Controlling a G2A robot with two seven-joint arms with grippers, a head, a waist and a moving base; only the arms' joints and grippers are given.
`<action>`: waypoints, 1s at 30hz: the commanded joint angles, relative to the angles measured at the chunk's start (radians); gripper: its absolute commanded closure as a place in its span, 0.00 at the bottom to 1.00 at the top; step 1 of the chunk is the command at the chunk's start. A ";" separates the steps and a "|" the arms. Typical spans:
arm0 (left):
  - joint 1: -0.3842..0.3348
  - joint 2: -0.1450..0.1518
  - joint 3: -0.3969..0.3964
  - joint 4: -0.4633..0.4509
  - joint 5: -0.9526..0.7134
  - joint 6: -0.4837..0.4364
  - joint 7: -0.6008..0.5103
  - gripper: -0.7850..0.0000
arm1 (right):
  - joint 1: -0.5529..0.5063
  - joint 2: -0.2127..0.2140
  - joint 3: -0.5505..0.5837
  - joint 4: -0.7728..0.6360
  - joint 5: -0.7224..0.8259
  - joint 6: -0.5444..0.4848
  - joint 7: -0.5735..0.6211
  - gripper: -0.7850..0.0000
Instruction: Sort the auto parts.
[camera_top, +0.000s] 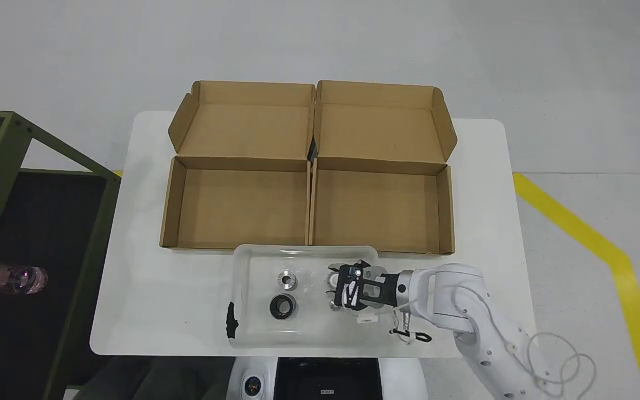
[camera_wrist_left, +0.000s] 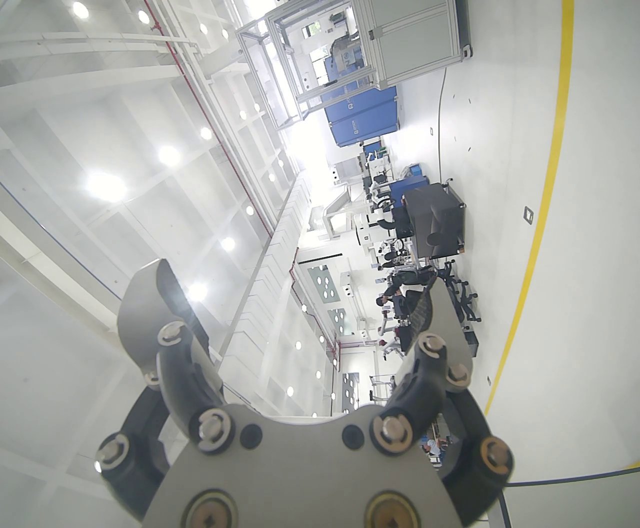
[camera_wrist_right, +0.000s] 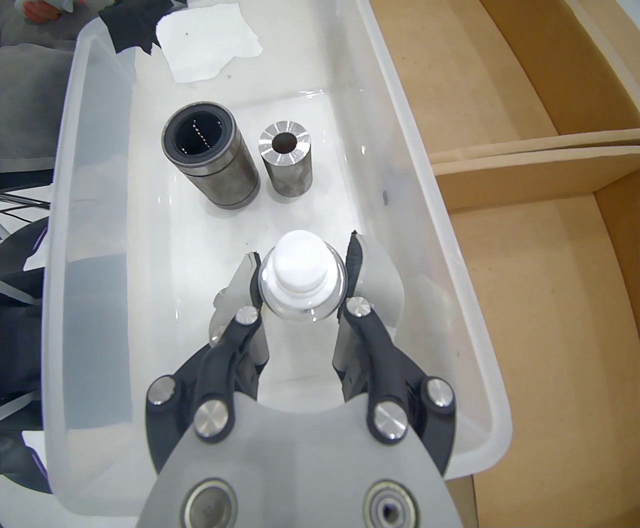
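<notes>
Sorting has barely begun. The right gripper (camera_wrist_right: 302, 252) clamps a white-capped part (camera_wrist_right: 299, 287) inside the clear bin (camera_wrist_right: 400, 125) at the table's near edge. A bearing (camera_wrist_right: 210, 155) and a metal sleeve (camera_wrist_right: 286, 160) stand left of it. No part has reached the cardboard boxes (camera_top: 240, 205) beyond the bin. The left gripper (camera_wrist_left: 292, 295) gapes wide and holds nothing.

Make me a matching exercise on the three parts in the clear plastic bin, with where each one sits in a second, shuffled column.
1. large dark metal cylinder with black-rimmed bore
2. small silver metal cylinder with narrow hole
3. clear rounded part with white cap

A. held in the right claw
B. upright, the cylinder farther from the brown cardboard boxes
C. upright, the cylinder nearer those boxes

Pairs: 1-B, 2-C, 3-A
</notes>
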 joint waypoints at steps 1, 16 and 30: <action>0.000 0.000 0.000 0.000 0.000 0.000 0.000 0.00 | 0.002 0.001 -0.003 0.001 0.002 -0.003 -0.004 1.00; 0.000 0.000 0.000 0.000 0.000 0.000 0.000 0.00 | 0.008 0.013 0.007 -0.027 0.058 -0.047 -0.115 1.00; 0.000 0.000 0.000 0.000 0.000 0.000 0.000 0.00 | 0.035 0.028 0.076 -0.043 0.153 -0.112 -0.267 1.00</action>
